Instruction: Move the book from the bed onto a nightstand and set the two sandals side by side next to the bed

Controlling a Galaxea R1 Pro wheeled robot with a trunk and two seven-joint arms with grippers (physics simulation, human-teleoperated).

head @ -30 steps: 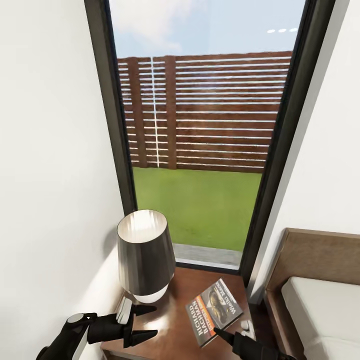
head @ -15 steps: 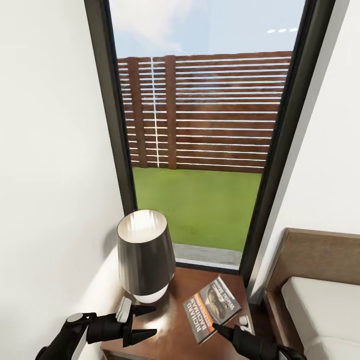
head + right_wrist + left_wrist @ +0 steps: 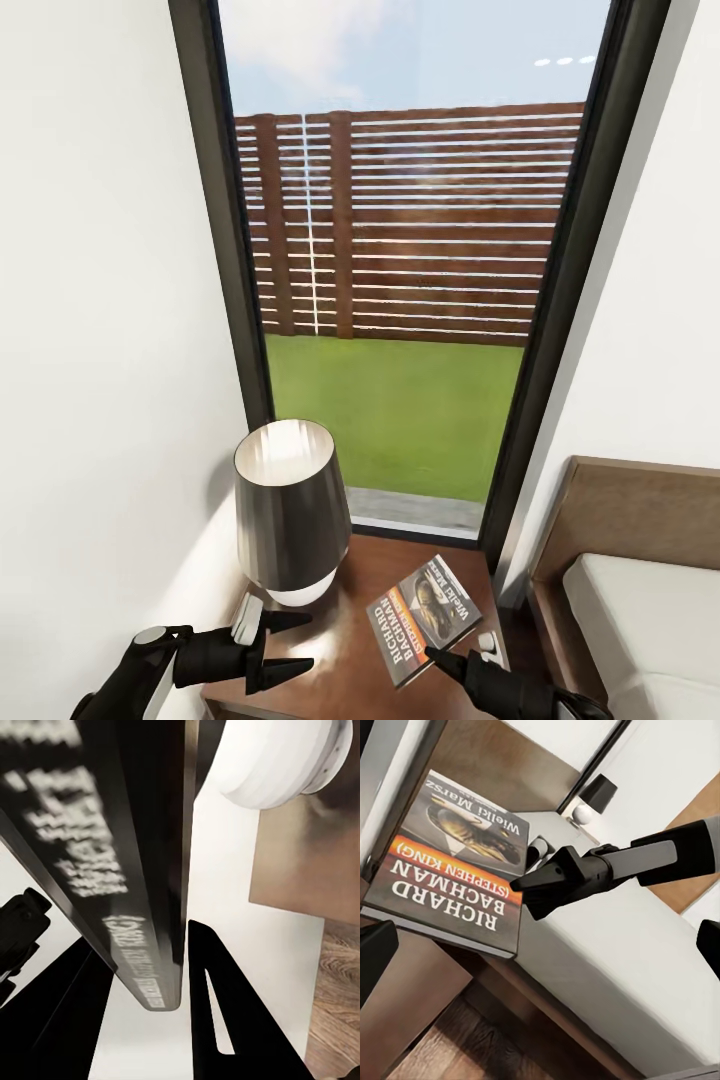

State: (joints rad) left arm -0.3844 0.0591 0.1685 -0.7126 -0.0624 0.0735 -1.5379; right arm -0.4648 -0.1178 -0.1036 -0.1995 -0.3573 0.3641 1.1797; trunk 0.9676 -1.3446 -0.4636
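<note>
- One half of the job looks nearly done: the book (image 3: 424, 620) is held in the air by the right gripper above the nightstand (image 3: 350, 670) tabletop, on the bed (image 3: 640, 620) side of the lamp (image 3: 290, 515), with its near corner poking out over the nightstand's front edge.
- Right gripper (image 3: 445, 662) sits at that near corner. In the right wrist view the book's edge (image 3: 135, 870) runs between the two dark fingers, and they're pinching it.
- Left gripper (image 3: 290, 643) hovers on the other side, just in front of the lamp base, jaws spread apart and holding nothing.
- My guess at the step: still carrying the book, not letting go yet. Next move probably means keeping the right jaws on the book while my body shifts, maybe bringing it further over the tabletop since that corner overhangs.
- No sandals to see from here, so that part isn't done yet.
- Readable text on the cover: "RICHARD BACHMAN", "(STEPHEN KING)" on the orange band, and "Wielki Marsz" at the far end.
</note>
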